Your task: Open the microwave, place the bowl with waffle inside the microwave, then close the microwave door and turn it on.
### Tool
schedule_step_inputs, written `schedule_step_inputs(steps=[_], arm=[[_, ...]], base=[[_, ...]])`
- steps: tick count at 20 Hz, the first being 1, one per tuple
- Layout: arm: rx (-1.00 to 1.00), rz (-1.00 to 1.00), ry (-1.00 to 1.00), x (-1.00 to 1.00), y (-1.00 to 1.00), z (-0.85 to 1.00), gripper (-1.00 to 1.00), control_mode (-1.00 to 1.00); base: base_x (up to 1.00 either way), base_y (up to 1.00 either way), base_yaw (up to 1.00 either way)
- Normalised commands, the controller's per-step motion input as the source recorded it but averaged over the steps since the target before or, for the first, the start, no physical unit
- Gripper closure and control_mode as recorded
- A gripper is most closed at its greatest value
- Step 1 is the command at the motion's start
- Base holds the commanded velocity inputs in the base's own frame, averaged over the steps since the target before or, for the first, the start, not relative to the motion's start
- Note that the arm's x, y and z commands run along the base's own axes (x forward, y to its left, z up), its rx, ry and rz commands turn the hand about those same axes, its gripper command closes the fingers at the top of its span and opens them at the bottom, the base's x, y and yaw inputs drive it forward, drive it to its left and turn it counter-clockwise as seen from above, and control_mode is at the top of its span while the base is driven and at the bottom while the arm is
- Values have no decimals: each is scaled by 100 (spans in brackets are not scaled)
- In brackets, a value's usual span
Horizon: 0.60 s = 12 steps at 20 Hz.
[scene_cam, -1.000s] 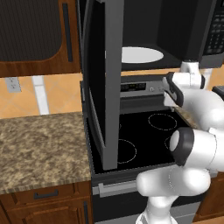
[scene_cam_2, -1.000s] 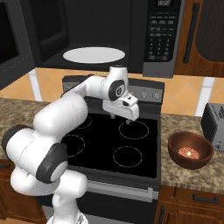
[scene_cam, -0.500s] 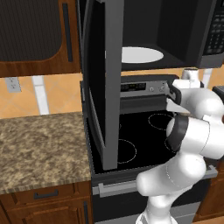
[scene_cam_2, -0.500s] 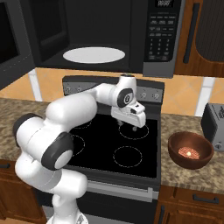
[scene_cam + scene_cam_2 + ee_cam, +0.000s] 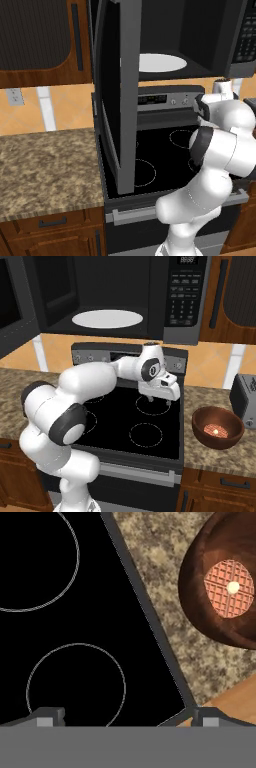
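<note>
The microwave (image 5: pixel 125 291) hangs over the stove with its cavity showing and a white turntable plate (image 5: pixel 106 318) inside. The microwave door (image 5: pixel 116 100) stands swung wide to the left. The bowl (image 5: pixel 218 428), reddish-brown and deep, sits on the granite counter right of the stove with a round waffle (image 5: pixel 216 431) in it. My gripper (image 5: pixel 161 398) hovers open over the stove's right rear burner, left of the bowl and apart from it. In the hand view the bowl (image 5: pixel 220 617) and waffle (image 5: pixel 229 587) lie at the upper right, with the open gripper (image 5: pixel 125 718) empty.
The black glass stove (image 5: pixel 135 421) lies under my hand, with its grey knob panel (image 5: pixel 95 356) behind. A grey toaster (image 5: pixel 245 401) stands right of the bowl. Granite counter (image 5: pixel 45 170) stretches left of the stove. Dark brown cabinets (image 5: pixel 235 296) flank the microwave.
My hand has swung right across the stove top, closer to the bowl. The jaws stayed open. The microwave door and the bowl have not moved.
</note>
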Motion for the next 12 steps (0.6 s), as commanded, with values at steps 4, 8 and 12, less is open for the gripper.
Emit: schedule_step_inputs(steps=[4,8,12], arm=[[-2,3,3,0,-74,0,-100,-100],[0,0,5,11,-58,-7,-100,-100],[0,1,1,26,-63,-17,-100,-100]], base=[[0,0,0],[0,0,0],[0,0,0]])
